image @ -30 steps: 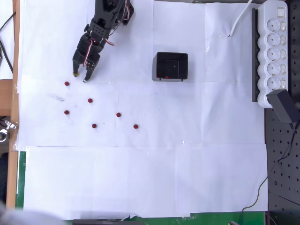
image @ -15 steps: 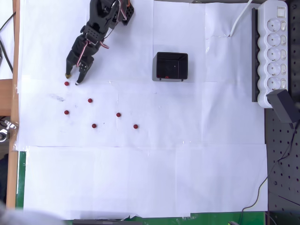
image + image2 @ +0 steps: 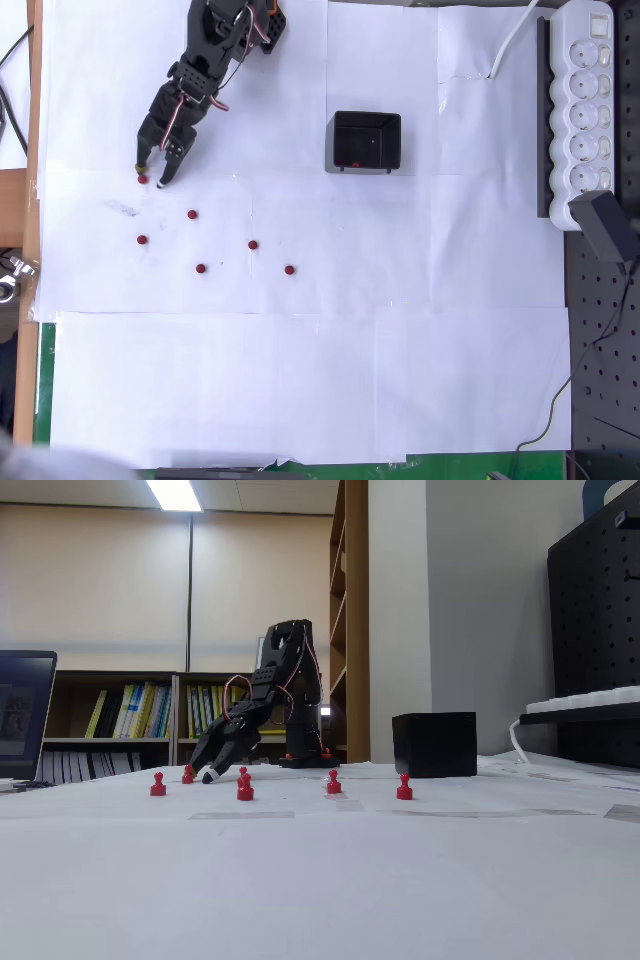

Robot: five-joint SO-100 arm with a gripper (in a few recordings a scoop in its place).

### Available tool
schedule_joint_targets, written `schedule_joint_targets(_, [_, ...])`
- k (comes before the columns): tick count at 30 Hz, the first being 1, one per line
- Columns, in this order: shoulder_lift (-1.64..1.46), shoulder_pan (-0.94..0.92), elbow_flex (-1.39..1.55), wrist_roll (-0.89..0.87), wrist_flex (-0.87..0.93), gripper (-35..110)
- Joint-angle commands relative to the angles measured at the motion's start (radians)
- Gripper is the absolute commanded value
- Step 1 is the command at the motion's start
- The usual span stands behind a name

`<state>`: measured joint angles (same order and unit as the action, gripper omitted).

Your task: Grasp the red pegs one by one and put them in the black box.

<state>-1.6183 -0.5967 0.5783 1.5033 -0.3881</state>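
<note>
Red pegs (image 3: 192, 214) look light, rigid and easily toppled; grip yours by its narrow stem. Your gripper (image 3: 151, 177) is parted, straddling the top-left peg (image 3: 143, 179), holding nothing.

The gripper (image 3: 151, 178) has swung toward eight o'clock, its open fingers now straddling the nearest red peg (image 3: 143, 179)

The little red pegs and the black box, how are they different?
The tiny dark-red round pegs are far smaller than the small square black plastic box. The pegs are solid little knobs; the box is hollow and open on top. Six pegs lie scattered; the box stands alone. Both sit on the white paper.
</note>
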Motion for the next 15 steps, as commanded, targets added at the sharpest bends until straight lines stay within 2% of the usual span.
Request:
schedule_joint_targets(1, [-0.015, -0.018, 0.026, 0.011, 0.003, 14])
schedule_joint_targets(15, [-0.051, -0.034, 0.069, 0.009, 0.015, 14])
